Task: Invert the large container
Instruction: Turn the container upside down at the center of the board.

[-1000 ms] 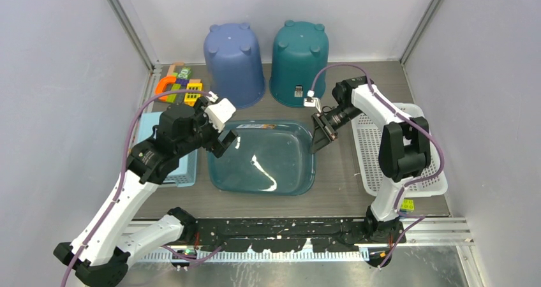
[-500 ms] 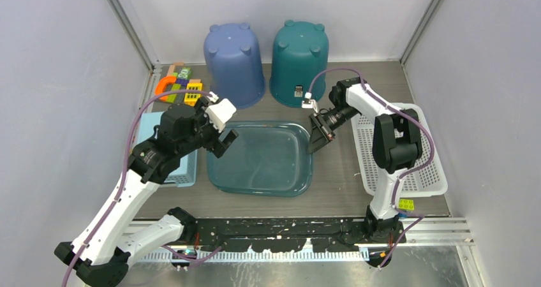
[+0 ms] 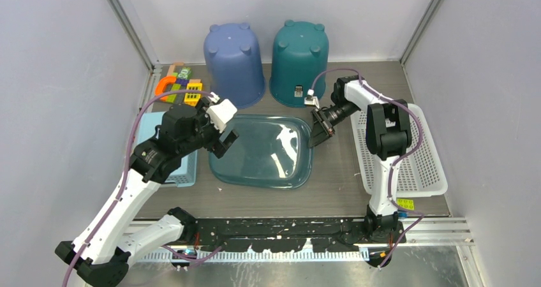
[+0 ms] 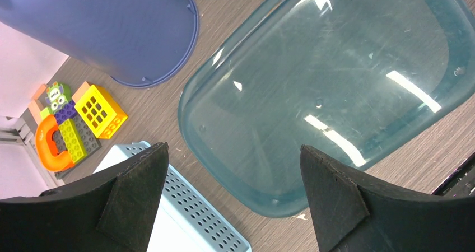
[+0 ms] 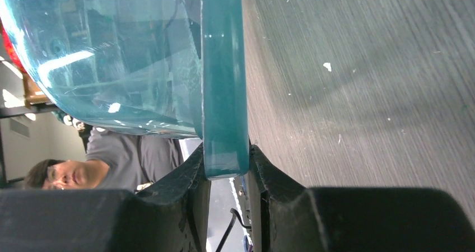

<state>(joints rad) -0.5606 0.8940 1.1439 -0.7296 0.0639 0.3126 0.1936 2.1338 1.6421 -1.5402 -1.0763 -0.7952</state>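
Because the right tool (image 3: 317, 131) is clenched on the right-hand short rim (image 5: 224, 95) of the large container (image 3: 261, 153), the coming move hinges on that pinched edge. The tub lies to the tool's left, in the middle of the desk (image 3: 332, 188), with its long axis running left to right between the two arms. In the left wrist view its base, with small corner bumps, seems to face upward, so the flip looks nearly done. The rim does not sit flat on the desk all round.

The left tool (image 3: 223, 139) hangs released, its jaws spread wide, over the tub's left end and touching nothing. The right arm alone carries the tub.

Room is tightest at the back, where the blue bucket (image 3: 234, 57) and the teal bucket (image 3: 300, 54) stand near the far long edge. A white basket (image 3: 421, 166) sits just right of the gripping wrist, and a light-blue basket (image 3: 182, 172) borders the left end. The near side offers the most open desk for letting go and backing off.
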